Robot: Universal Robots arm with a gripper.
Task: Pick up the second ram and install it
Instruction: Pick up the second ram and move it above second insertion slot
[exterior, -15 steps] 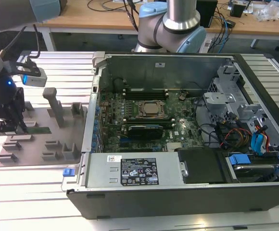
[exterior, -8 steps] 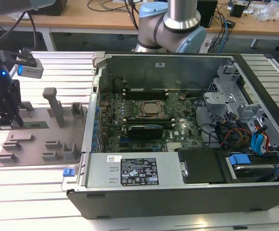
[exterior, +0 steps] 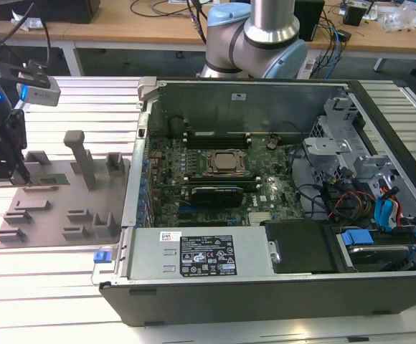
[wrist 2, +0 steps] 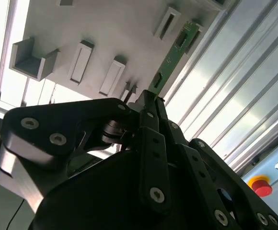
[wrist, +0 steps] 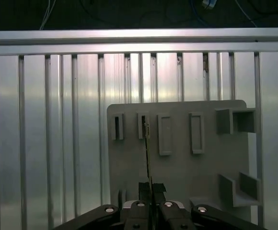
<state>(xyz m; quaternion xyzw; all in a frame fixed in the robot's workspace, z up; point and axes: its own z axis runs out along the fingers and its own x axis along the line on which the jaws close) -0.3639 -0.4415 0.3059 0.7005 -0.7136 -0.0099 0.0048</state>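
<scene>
gripper [wrist: 151, 188] pinched narrow on one end of second ram [wrist 2: 175, 50] | ram edge-up at grey holder plate [exterior: 57, 204], beside open computer case [exterior: 265, 304] | judged light, stiff, brittle: hold board edges, avoid chips

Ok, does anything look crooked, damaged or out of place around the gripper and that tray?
Nothing stands out. The gripper is closed on one end of the second ram, which runs straight out from it over the grey tray. The tray's holders sit in even rows, and no part looks broken or spilled.
</scene>
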